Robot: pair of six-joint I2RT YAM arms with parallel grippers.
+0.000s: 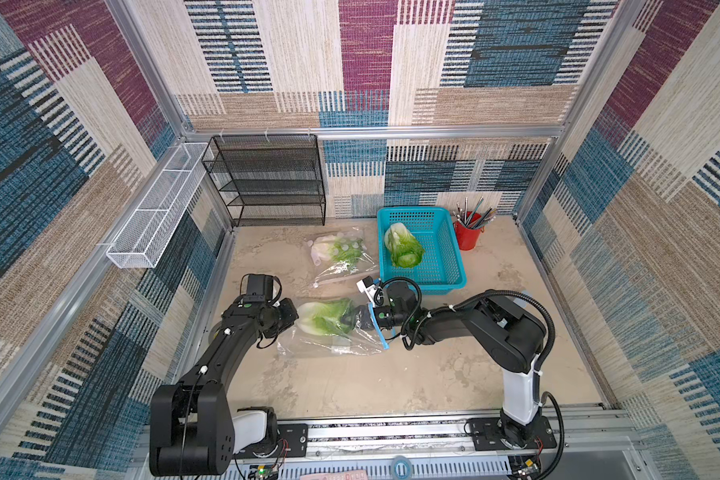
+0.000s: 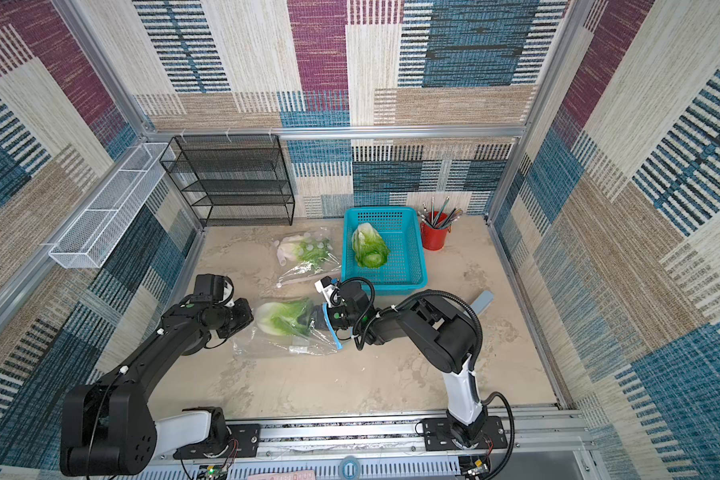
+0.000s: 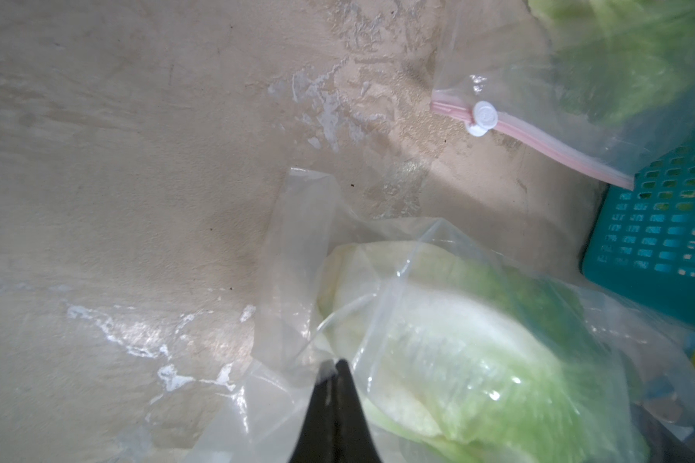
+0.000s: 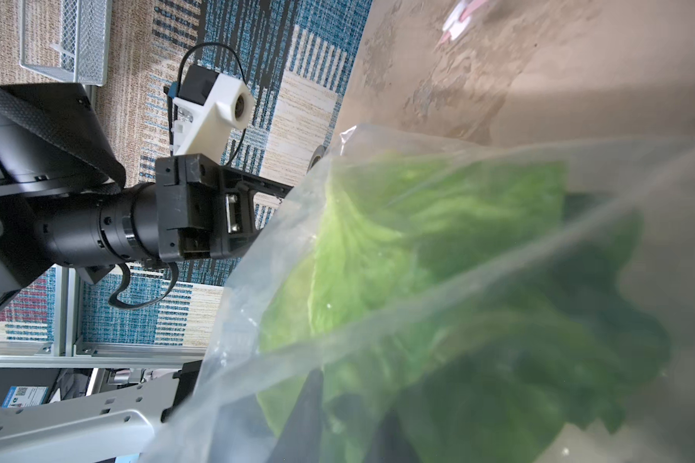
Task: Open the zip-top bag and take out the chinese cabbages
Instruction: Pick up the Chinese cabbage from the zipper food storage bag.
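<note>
Mottled beige surface (image 1: 391,374) with pale worn patches, shown in both top views and walled on three sides by patterned panels. A black mesh rack (image 1: 267,183) stands at the back left, a teal perforated basket (image 1: 412,212) sits right of centre, and a red cup (image 1: 467,237) of pencils stands just beside the basket's far right corner. The farther zip-top bag (image 1: 341,259) lies flat just left of the basket, the nearer zip-top bag (image 1: 333,343) rests crumpled in front of it, and a small grey-blue block (image 2: 485,300) lies near the basket's front right corner.
</note>
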